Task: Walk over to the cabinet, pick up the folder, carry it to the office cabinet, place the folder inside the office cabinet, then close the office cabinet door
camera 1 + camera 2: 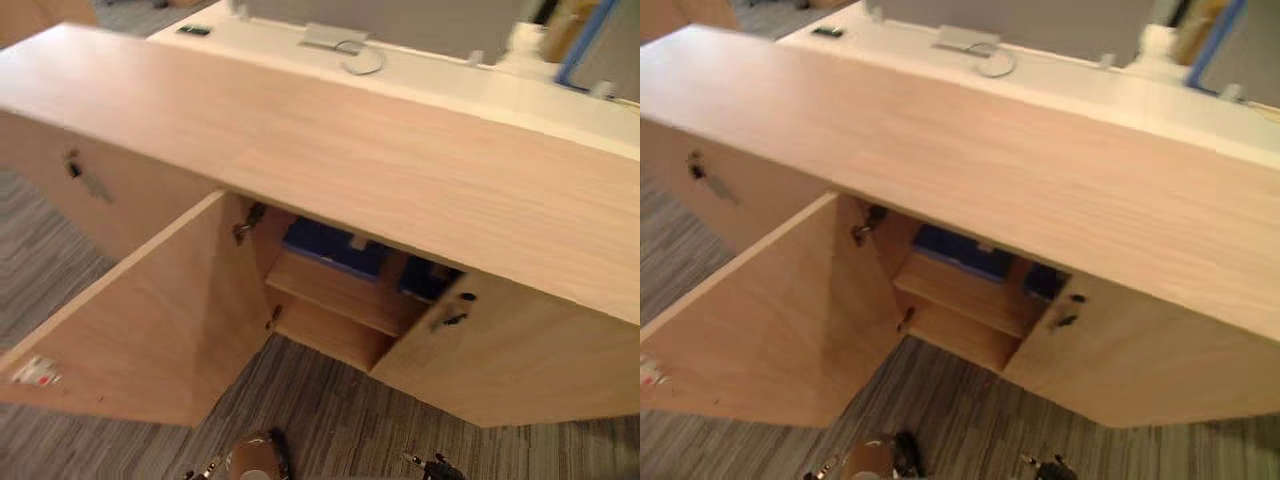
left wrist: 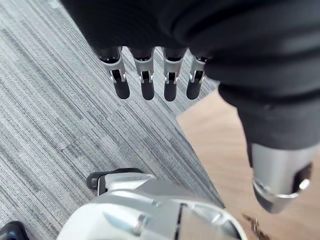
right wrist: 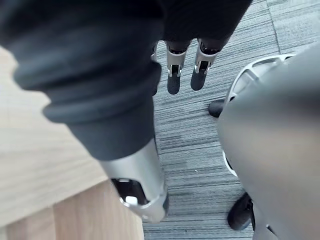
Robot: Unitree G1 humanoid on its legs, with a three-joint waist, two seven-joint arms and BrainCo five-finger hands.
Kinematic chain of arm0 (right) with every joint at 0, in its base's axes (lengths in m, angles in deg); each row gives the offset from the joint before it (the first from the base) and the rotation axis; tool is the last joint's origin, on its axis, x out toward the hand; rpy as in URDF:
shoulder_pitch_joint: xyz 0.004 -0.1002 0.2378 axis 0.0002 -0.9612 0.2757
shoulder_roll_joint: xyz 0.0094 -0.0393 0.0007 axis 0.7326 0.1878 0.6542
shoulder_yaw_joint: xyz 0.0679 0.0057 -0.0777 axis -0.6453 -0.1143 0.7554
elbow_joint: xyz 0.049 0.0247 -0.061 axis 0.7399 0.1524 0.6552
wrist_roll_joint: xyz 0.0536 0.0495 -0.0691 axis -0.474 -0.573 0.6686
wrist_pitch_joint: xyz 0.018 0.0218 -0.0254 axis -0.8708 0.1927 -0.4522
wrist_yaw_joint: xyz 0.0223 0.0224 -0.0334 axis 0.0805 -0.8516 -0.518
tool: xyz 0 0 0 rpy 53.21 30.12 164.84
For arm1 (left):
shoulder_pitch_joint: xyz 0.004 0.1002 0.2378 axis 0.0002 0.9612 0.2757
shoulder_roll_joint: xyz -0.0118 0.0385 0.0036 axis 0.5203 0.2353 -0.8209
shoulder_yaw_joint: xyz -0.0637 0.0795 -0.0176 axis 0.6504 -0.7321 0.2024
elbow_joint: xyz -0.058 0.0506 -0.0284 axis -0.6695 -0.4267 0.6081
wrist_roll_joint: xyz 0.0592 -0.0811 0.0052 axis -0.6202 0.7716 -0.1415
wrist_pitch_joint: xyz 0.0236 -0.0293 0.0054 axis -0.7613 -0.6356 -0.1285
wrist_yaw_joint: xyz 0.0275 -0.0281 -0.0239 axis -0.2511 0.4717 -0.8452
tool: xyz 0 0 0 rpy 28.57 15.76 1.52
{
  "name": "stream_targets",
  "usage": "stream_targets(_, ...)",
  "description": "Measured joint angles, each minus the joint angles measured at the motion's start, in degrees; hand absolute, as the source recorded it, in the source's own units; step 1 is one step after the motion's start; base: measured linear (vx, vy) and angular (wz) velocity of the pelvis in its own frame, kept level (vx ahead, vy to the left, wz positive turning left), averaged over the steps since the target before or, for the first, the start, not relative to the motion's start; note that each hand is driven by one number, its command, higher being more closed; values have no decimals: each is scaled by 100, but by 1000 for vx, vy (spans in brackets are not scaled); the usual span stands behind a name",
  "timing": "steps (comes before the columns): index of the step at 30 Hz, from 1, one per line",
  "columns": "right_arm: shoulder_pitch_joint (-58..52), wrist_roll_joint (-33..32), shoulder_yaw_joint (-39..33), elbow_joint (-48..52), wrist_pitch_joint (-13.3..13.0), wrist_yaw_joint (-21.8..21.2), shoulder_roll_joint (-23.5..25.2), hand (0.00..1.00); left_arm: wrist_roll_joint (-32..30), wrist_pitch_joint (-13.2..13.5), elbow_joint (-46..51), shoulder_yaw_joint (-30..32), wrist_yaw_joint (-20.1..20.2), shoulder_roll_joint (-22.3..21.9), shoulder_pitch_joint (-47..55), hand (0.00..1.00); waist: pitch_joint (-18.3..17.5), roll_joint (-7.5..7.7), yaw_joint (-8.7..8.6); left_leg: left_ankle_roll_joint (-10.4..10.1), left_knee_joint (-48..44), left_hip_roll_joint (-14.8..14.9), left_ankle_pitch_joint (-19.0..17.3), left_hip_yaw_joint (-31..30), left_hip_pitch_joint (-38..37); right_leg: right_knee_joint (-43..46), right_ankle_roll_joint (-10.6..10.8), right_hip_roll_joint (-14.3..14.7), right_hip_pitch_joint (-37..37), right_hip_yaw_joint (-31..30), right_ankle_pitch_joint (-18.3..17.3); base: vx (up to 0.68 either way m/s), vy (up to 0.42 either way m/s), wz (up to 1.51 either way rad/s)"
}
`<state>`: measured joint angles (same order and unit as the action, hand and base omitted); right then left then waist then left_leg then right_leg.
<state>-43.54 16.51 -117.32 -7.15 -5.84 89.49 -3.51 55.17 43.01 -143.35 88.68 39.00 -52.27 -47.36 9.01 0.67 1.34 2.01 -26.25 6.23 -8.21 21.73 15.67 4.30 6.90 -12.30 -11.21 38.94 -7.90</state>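
At the far left, the left hand (image 2: 147, 86) hung over the grey striped carpet (image 1: 330, 415) just beside a light wooden panel, with its fingers straight and spread, its thumb (image 2: 280, 175) apart from them, and nothing in its grasp. On the office cabinet (image 1: 350, 150), the leftmost door (image 1: 60, 190) was closed and had a small dark key or handle (image 1: 73, 168) on its face. The next door (image 1: 150, 320) stood swung wide open toward the camera, with a small red-and-white sticker (image 1: 35, 372) near its upper outer corner and a metal hinge (image 1: 248, 222) where it met the cabinet's frame. In the open compartment, the blue folder (image 1: 335, 248) lay flat on the upper shelf (image 1: 340, 292), tucked under the cabinet's top. A second patch of blue (image 1: 425, 280) showed further right on the same level, partly hidden, and I could not tell what it was. The door (image 1: 520, 350) to its right was closed, with a dark lock (image 1: 455, 318) near its edge. Behind the cabinet ran a white desk (image 1: 440, 85) with a flat grey item (image 1: 335, 36) on it. At the far right, the right hand (image 3: 174, 77) hung over the carpet beside a wooden surface, with its fingers straight and holding nothing.
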Motion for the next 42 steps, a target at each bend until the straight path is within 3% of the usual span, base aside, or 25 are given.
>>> stream_targets(3, 13, 0, -208, 0, 8, 0, 8, 0, 9, -38, -1, 233, 0, -179, 71, 0, 44, -122, 160, 63, 491, -348, 181, -45, -117, 53, 1, -169, -85, 231, 5, -38, 116, 71)
stream_targets(5, 13, 1, -218, 6, 6, -2, -16, 0, 3, -53, 0, 253, 3, -208, 141, 0, 24, -140, 157, 9, 1073, -626, 403, -71, -336, 97, -8, -313, -97, 367, 11, -73, 91, 47)
stream_targets(7, -26, -2, -218, 24, 6, -5, -24, 0, -49, -58, 0, 298, 14, -242, 186, 0, -23, -110, 88, 59, 2249, -1002, 653, 68, -771, 23, -44, -460, -89, 579, 15, -23, 49, 57)
stream_targets(8, -36, -1, -215, 74, 6, -5, -25, 0, -123, -58, 0, 288, 28, -282, 190, 0, -78, -185, 22, 85, 2925, -1156, 914, 57, -997, 7, -63, -471, -69, 702, 5, 41, 13, 76)
stream_targets(9, -40, -4, -211, 138, -1, -5, -36, 0, -205, -60, -15, 240, 47, -291, 187, 0, -76, -255, -58, 88, 3170, -1198, 1206, -57, -1049, 51, -75, -452, -94, 826, 13, 43, 3, 73)
stream_targets(11, -42, -4, -174, 139, 3, -4, -4, 0, -250, -56, 14, 180, 81, -252, 177, 0, -74, -203, -26, 167, 3170, -1215, 1398, -107, -1093, 72, -76, -448, -208, 929, 11, 26, -18, 38)
stream_targets(16, 54, 19, 219, 301, -2, -5, 45, 0, -361, -52, 31, -61, 94, -101, 125, 0, -62, -94, -7, 368, 3171, -1409, 1359, -322, -1111, 112, -136, -526, -317, 1006, 60, 68, -6, 18)
stream_targets(21, 156, 150, 446, 305, -3, -5, 111, 0, -393, -41, 98, -162, 98, -30, 122, 0, -37, -43, 91, 419, 3171, -1405, 1281, -443, -1279, 351, -249, -562, -414, 999, 259, 66, 0, 11)
stream_targets(23, 122, 229, 417, 297, -5, -5, 63, 0, -482, -39, 118, -177, 103, -21, 135, 0, -46, -55, 74, 442, 3167, -1411, 1199, -675, -1317, 1121, -233, -793, -270, 974, 305, 75, 38, 47)
stream_targets(24, 28, 234, 387, 300, -1, -7, -2, 0, -490, -38, 123, -256, 111, -16, 152, 0, -58, -78, 83, 410, 3153, -1420, 1192, -852, -1411, 2190, -283, -1152, -8, 752, 367, 94, 86, 67)
stream_targets(25, -36, 235, 368, 323, -4, -7, -19, 0, -504, -40, 115, -314, 123, 5, 145, 0, -61, -95, 65, 428, 3141, -1423, 1179, -978, -1478, 2776, -468, -1321, 172, 468, 506, 102, 111, 93)
stream_targets(26, -127, 247, 366, 494, -119, -3, -108, 0, -564, -42, 109, -466, 136, 47, 97, 0, -46, -143, -16, 426, 3125, -1377, 1178, -1300, -1576, 3842, -721, -1323, 876, -766, 274, 88, 60, 98)
stream_targets(29, -195, 196, 362, 577, -136, -2, -114, 0, -687, -29, 105, -562, 140, 100, 48, 0, 4, -171, -155, 363, 3032, -1284, 1159, -1821, -1726, 3514, -79, -607, 1503, -2372, -489, 55, -37, 115)
stream_targets(30, -205, 175, 363, 556, -135, -1, -109, 0, -690, -23, 106, -559, 140, 107, 20, 0, 4, -157, -168, 326, 3006, -1285, 1134, -2026, -1749, 2856, 104, -283, 1596, -2957, -581, 25, -128, 109)
stream_targets(31, -205, 138, 364, 548, -134, -2, -106, 0, -687, -8, 108, -562, 140, 110, 7, 0, 5, -141, -174, 313, 3008, -1292, 1125, -2140, -1772, 2486, 128, -155, 1616, -3176, -591, 11, -163, 121)
stream_targets(32, -208, -2, 348, 517, -134, -6, -52, 0, -712, 8, 109, -542, 139, 122, 6, 0, -24, -50, -189, 262, 3006, -1312, 1114, -2352, -1798, 1800, 15, -60, 1646, -3234, -468, 14, -198, 93)
stream_targets(34, -204, -7, 339, 508, -133, -6, 17, 0, -697, 13, 110, -372, 131, 112, 44, 0, -52, 64, -116, 183, 3049, -1329, 1108, -2435, -1844, 1301, -76, 18, 1699, -3163, 28, 42, -188, 48)
stream_targets(36, -199, -7, 191, 500, -131, -60, 110, 0, -624, 8, 69, -161, 115, 28, 147, 0, -152, 63, -98, -18, 3112, -1188, 1071, -2443, -1843, 1023, -89, 192, 1674, -3143, 142, 70, -176, -7)
stream_targets(38, -181, -10, 197, 461, -134, -63, 147, 0, -472, 9, 19, -126, 116, 14, 188, 0, -201, 45, -103, -112, 3111, -897, 1026, -2348, -1777, 532, -268, 534, 1584, -3139, 338, 88, -200, -29)
stream_targets(42, -183, -30, 218, 345, -136, -49, 118, 0, -474, 11, -16, -128, 116, 28, 170, 0, -240, 51, -115, -256, 3111, -636, 946, -2262, -1846, 82, -378, 829, 1329, -3115, 488, 70, -173, -15)
